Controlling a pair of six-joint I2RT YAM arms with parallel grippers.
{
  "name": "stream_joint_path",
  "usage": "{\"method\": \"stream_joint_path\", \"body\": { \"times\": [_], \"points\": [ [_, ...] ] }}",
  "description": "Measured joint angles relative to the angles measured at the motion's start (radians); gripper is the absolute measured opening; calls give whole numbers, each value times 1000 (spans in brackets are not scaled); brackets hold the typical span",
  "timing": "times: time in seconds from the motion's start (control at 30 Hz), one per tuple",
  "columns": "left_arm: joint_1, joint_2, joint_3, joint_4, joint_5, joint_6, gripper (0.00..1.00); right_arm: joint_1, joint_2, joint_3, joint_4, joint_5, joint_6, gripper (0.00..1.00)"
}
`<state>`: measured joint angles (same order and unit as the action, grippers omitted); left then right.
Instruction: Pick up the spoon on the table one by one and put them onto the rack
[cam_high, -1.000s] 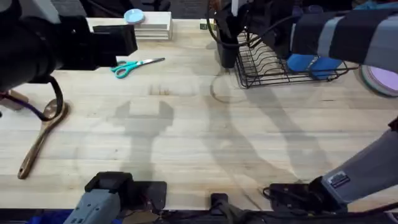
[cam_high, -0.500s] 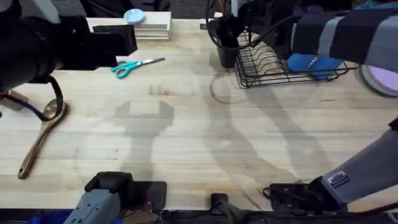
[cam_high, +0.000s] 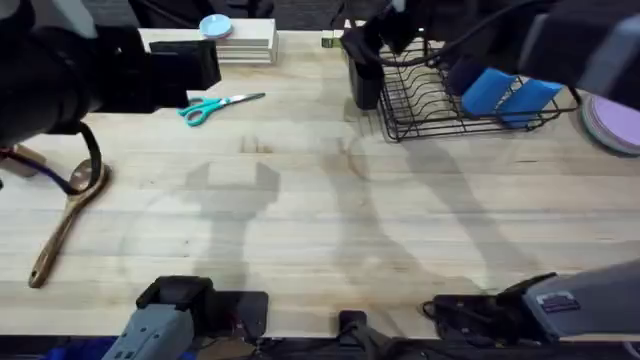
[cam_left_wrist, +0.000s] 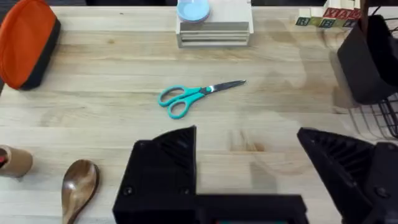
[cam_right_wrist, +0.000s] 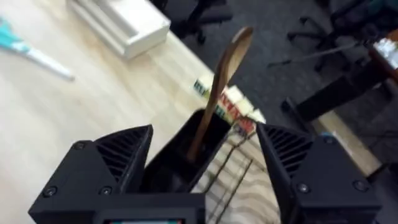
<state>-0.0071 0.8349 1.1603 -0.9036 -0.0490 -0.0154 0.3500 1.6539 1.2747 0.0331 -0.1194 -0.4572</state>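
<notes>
Wooden spoon (cam_high: 68, 222) lies on the table (cam_high: 320, 230) at the left edge, handle toward the bases, nearest the spread, empty left gripper (cam_left_wrist: 249, 168), while the right gripper (cam_right_wrist: 202, 162), spread, hovers over a spoon (cam_right_wrist: 219, 87) standing in the rack (cam_high: 450, 110) holder.

1. The right gripper's (cam_right_wrist: 202, 165) black fingers (cam_right_wrist: 115, 155) stand spread wide apart.
2. Between them, a wooden spoon (cam_right_wrist: 219, 84) stands tilted, bowl up, handle down inside the black utensil holder (cam_right_wrist: 186, 165).
3. Rack wires (cam_right_wrist: 227, 180) adjoin the holder.
4. A white box (cam_right_wrist: 121, 22) lies on the bench (cam_right_wrist: 56, 118).
</notes>
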Motion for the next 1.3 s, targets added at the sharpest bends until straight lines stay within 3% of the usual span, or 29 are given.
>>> {"method": "stream_joint_path", "body": {
  "times": [0.33, 0.53, 0.57, 0.77, 1.13, 1.3],
  "points": [
    [1, 0, 0, -36, 0, 5, 992, 0, -241, 0, -435, 2, 9, 992],
    [65, 0, 0, -80, 0, 9, 992, -3, -377, 0, -616, 27, 75, 992],
    [112, 0, 0, -102, 0, 23, 992, -4, -445, 0, -666, 32, 100, 992],
    [229, 0, 0, -151, 0, 94, 992, -4, -539, 0, -685, 42, 122, 992],
    [526, 66, 0, -177, -1, 283, 990, -4, -546, 0, -695, 63, 125, 992],
    [616, 155, 0, -181, -1, 348, 992, -4, -546, 0, -693, 67, 110, 992]
  ]
}}
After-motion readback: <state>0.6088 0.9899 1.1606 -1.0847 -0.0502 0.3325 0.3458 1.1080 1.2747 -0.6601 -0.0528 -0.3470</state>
